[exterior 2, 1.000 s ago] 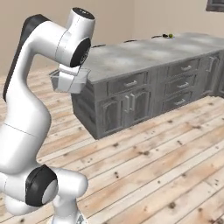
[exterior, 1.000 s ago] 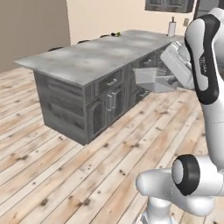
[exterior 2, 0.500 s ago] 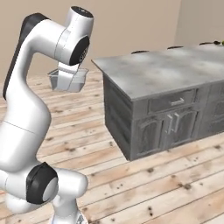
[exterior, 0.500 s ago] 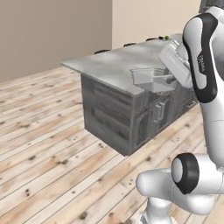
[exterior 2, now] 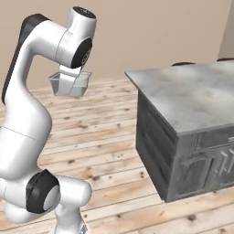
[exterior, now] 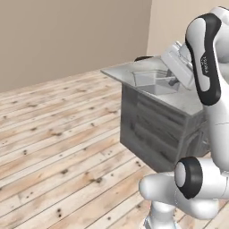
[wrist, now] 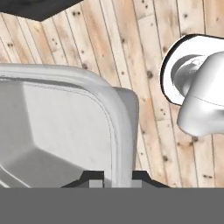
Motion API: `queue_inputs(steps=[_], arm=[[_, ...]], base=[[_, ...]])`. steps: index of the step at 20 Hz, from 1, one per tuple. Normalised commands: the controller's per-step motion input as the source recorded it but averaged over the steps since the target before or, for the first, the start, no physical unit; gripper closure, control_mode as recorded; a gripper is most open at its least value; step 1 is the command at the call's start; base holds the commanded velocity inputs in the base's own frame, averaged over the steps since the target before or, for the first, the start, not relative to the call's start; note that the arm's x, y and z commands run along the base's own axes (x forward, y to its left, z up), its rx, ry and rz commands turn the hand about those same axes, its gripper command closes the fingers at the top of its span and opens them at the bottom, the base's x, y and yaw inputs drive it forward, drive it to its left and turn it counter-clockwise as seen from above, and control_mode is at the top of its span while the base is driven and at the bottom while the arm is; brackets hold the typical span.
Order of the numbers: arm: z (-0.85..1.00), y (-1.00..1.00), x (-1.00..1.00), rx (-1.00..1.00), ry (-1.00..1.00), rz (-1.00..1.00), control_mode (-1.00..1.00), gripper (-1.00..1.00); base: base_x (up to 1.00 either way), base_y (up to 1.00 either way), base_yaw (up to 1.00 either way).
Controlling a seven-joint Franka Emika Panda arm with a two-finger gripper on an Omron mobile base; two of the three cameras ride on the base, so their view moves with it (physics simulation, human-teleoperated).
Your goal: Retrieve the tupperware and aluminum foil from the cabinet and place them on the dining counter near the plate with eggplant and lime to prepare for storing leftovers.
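Base swung round, dining counter (exterior 2: 192, 98) corner nearer, claw (wrist: 113, 177) pinching one tupperware (wrist: 57, 127) rim

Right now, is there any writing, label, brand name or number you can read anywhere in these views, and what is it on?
One small dark marking runs along the robot arm in the left base view; it is too small and blurred to read.
Nothing can be read on the tupperware, the gripper holding its rim, or the dining counter.
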Motion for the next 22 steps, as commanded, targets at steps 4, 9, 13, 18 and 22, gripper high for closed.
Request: queue_inputs(steps=[4, 9, 13, 18, 22], arm=[[0.0, 0.0, 0.0, 0.0, 0.0, 0.0, 1.0, 1.0], [0.0, 0.0, 0.0, 0.0, 0.0, 0.0, 1.0, 1.0], [0.0, 0.0, 0.0, 0.0, 0.0, 0.0, 1.0, 1.0], [0.0, 0.0, 0.0, 0.0, 0.0, 0.0, 1.0, 1.0], [0.0, 0.0, 0.0, 0.0, 0.0, 0.0, 1.0, 1.0]], base=[[1.0, 0.6, 0.22], [1.0, 0.44, 0.24], [1.0, 0.31, 0.26], [1.0, 0.16, 0.13], [1.0, 0.11, -0.02]])
